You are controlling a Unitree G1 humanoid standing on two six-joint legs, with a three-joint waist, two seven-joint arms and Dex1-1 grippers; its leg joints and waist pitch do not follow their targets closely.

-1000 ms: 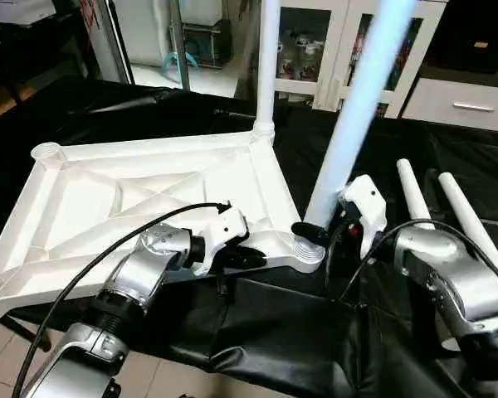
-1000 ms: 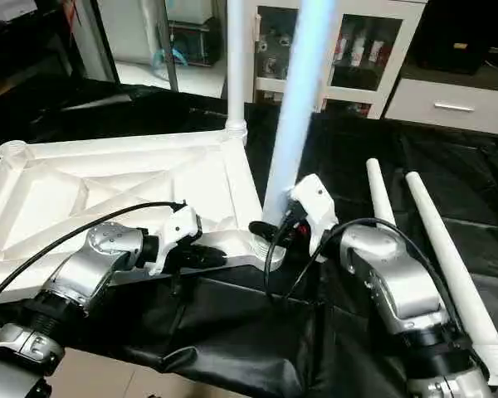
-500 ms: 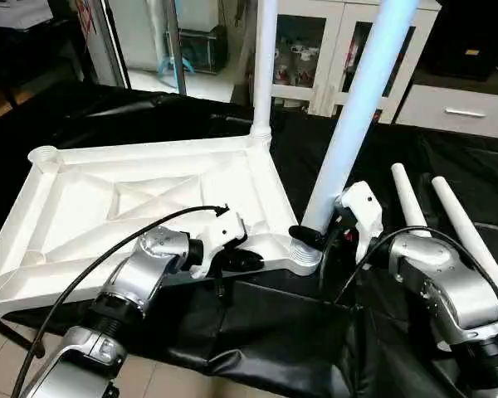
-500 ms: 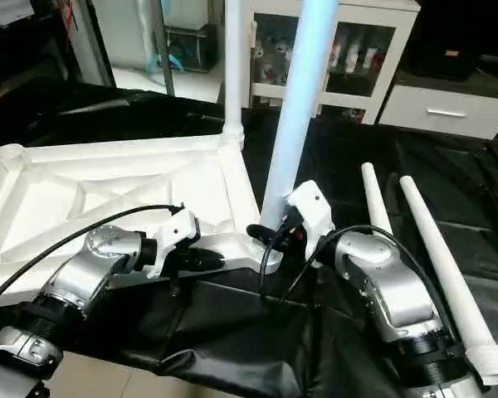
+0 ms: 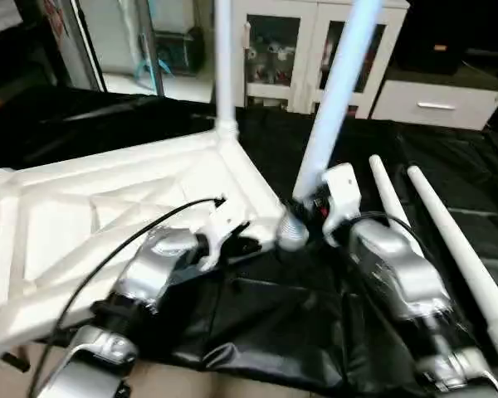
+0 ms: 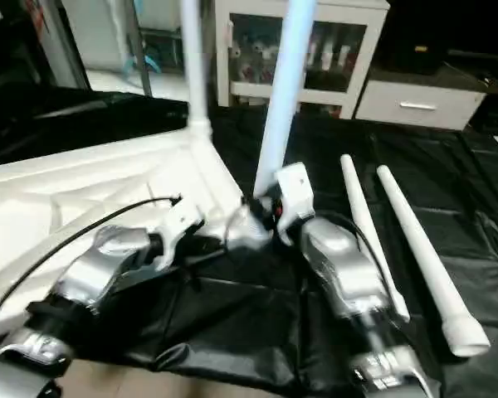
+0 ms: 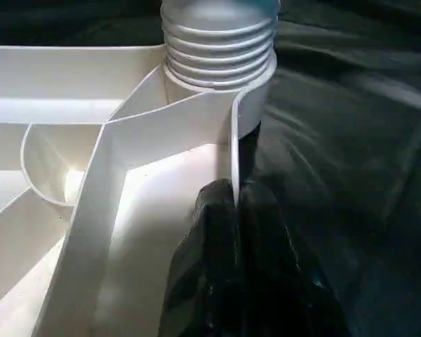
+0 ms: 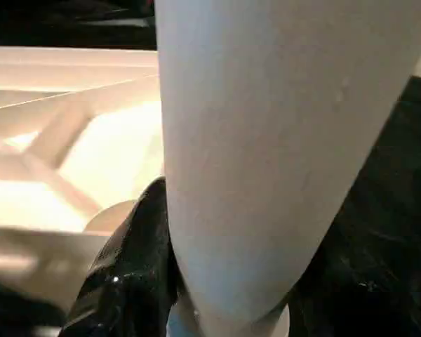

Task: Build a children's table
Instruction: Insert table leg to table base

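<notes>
No writing, label, brand, number or sign can be read anywhere in these views.

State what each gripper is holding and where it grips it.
Left gripper: shut on the thin side rim of the white plastic tabletop, beside its corner socket. Right gripper: jaws closed around the long white tube leg, near its base.
</notes>
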